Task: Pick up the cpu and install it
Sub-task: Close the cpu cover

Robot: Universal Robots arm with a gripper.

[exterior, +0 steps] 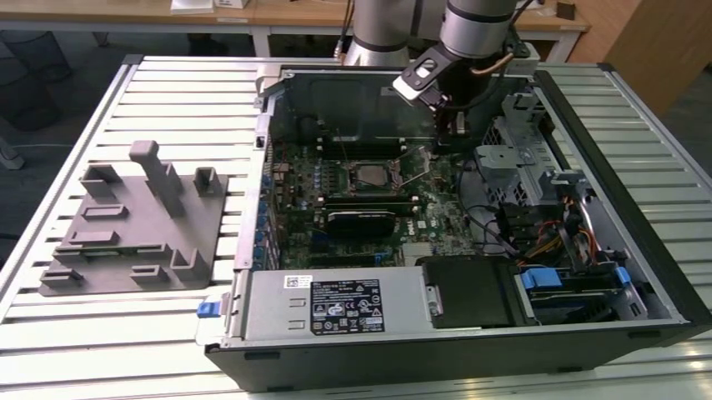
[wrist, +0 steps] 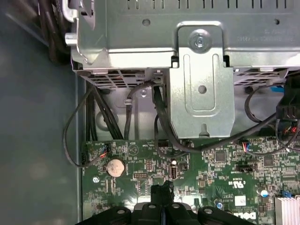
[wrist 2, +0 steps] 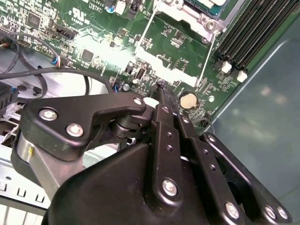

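Since the claw point(wrist: 162, 190) is hanging low over the green board point(wrist: 211, 164) with its fingers point(wrist: 157, 192) pressed together on nothing, near the coin battery point(wrist: 115, 167) and those loose black cables point(wrist: 161, 122), I'm thinking any sideways drift is going to snag a wire or scrape tiny parts. Meanwhile the cpu point(exterior: 373, 173) is looking like it's sitting in the socket point(exterior: 353, 179) in the middle of the computer case point(exterior: 333, 96), which is also holding the power supply point(exterior: 333, 304) and drive cage point(exterior: 506, 158), while the grey tray point(exterior: 133, 225) on the counter point(exterior: 112, 333) isn't carrying any chip I can spot.
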